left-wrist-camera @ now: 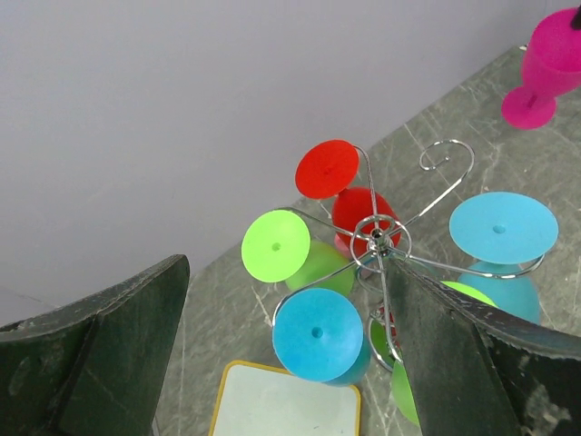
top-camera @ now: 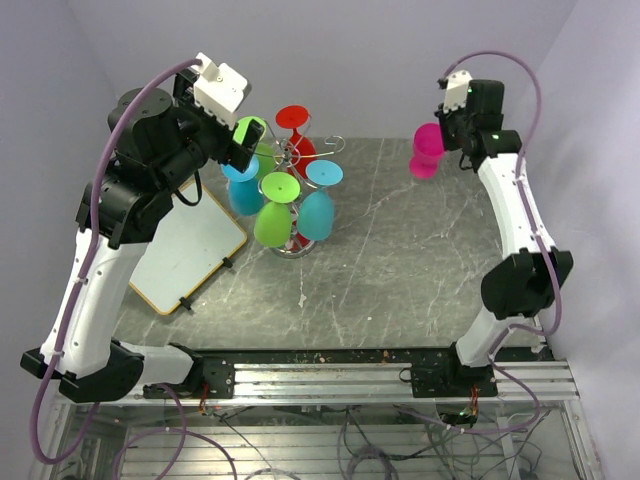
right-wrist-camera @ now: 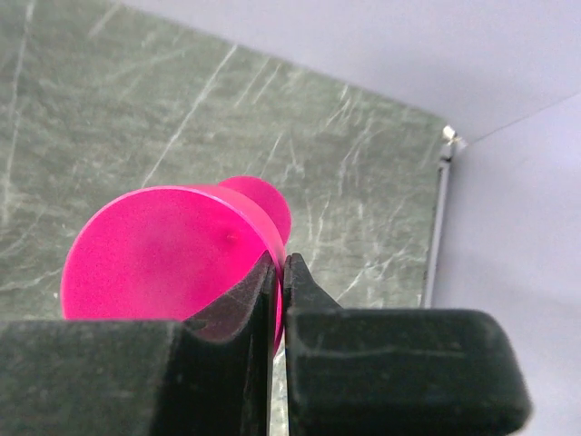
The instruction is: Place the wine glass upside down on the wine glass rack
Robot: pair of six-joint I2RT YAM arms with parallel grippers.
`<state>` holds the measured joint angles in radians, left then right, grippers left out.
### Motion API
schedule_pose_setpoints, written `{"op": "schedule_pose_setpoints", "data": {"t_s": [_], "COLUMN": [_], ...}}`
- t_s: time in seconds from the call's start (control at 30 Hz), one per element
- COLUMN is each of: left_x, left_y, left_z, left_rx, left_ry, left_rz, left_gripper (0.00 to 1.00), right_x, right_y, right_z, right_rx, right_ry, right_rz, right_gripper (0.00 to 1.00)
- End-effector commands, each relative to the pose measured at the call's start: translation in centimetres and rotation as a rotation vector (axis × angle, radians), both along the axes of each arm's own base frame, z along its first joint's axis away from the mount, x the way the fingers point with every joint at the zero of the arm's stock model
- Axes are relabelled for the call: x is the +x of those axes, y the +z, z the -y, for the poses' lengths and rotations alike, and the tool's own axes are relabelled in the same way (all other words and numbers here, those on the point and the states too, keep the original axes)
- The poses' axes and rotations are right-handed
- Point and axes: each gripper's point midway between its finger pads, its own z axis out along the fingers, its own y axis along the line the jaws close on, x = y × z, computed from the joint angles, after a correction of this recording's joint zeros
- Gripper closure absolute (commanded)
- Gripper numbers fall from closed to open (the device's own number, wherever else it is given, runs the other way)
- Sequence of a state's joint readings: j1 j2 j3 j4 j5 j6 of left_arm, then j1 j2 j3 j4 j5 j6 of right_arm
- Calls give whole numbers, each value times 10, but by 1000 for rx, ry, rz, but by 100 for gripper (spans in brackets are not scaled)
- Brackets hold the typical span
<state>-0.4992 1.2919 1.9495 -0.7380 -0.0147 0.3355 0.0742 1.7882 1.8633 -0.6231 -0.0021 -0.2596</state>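
The silver wire wine glass rack (top-camera: 291, 153) stands at the back middle of the table. Several coloured glasses hang upside down on it: red, green and blue. In the left wrist view its hub (left-wrist-camera: 375, 238) shows with one scroll arm (left-wrist-camera: 445, 163) bare. My right gripper (top-camera: 452, 128) is shut on the rim of a magenta wine glass (top-camera: 427, 152), held in the air at the back right, bowl up, well right of the rack. It shows large in the right wrist view (right-wrist-camera: 172, 263), pinched by my right gripper (right-wrist-camera: 280, 272). My left gripper (top-camera: 247, 147) is open and empty, just left of the rack, above it (left-wrist-camera: 286, 272).
A white board with a yellow rim (top-camera: 190, 250) lies left of the rack, under my left arm; it also shows in the left wrist view (left-wrist-camera: 290, 404). The grey marble table (top-camera: 400, 270) ends at a metal rail in front. Walls stand close behind and to the right.
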Motion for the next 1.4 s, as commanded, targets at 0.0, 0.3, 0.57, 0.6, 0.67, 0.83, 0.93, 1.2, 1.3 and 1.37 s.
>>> {"op": "schedule_pose_setpoints", "data": {"t_s": [0.0, 0.3, 0.57, 0.6, 0.67, 0.83, 0.93, 1.2, 1.3, 1.37], "left_x": [0, -6, 0, 1, 2, 14, 21, 37, 41, 45], "left_y": [24, 23, 26, 26, 25, 21, 20, 15, 9, 4], "left_z": [-4, 31, 57, 61, 68, 81, 91, 119, 129, 136], "left_rx": [-66, -219, -400, -413, -432, -493, -554, -673, -696, -711], "left_ry": [13, -169, -255, -272, -301, -322, -340, -421, -451, -464], "left_rz": [62, -37, -142, -150, -163, -207, -254, -362, -404, -432], "left_gripper": [1, 1, 0, 1, 3, 4, 5, 10, 11, 11], "right_x": [-18, -79, -138, -142, -150, -159, -163, -171, -173, -173], "right_y": [67, 197, 278, 281, 286, 292, 292, 287, 283, 282], "right_z": [2, -30, -67, -72, -81, -98, -107, -127, -133, -135], "right_rx": [-5, 127, 242, 264, 301, 372, 414, 516, 544, 557], "right_ry": [4, 175, 397, 422, 468, 556, 610, 720, 755, 771], "right_rz": [163, 449, 637, 636, 633, 610, 591, 530, 507, 497], "right_gripper": [100, 100, 100, 100, 100, 100, 100, 100, 100, 100]}}
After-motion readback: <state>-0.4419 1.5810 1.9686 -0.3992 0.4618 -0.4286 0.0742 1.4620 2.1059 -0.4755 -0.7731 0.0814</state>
